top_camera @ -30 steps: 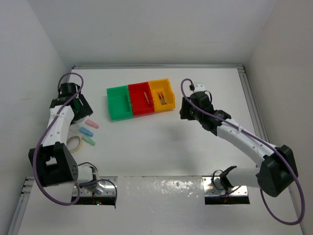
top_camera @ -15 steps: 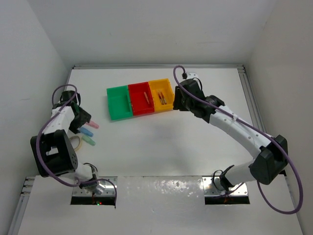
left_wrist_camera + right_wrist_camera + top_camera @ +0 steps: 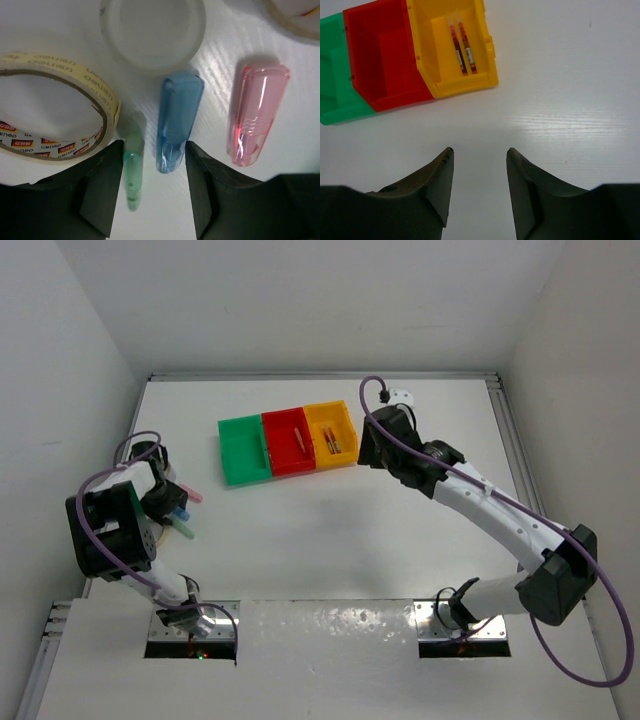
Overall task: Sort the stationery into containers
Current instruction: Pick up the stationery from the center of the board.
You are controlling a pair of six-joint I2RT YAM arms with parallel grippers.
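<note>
Standing toward the far middle of the worktop, the bins (image 3: 288, 445); sticks (image 3: 184, 531) near its left edge; left wrist: left gripper (image 3: 154, 165) about half open, the blue stick (image 3: 177, 120) end between the fingers; right wrist: right gripper (image 3: 479, 157) partly open, empty, near the yellow bin (image 3: 465, 87) with two pens (image 3: 462, 45).

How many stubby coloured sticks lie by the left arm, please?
3, side by side: a green stick next to the tape roll, a blue stick in the middle, a pink stick beyond it. Others may lie out of view.

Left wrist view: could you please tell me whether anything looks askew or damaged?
Nothing stands out: the green stick, blue stick and pink stick lie intact and roughly parallel beside the tape roll.
</note>
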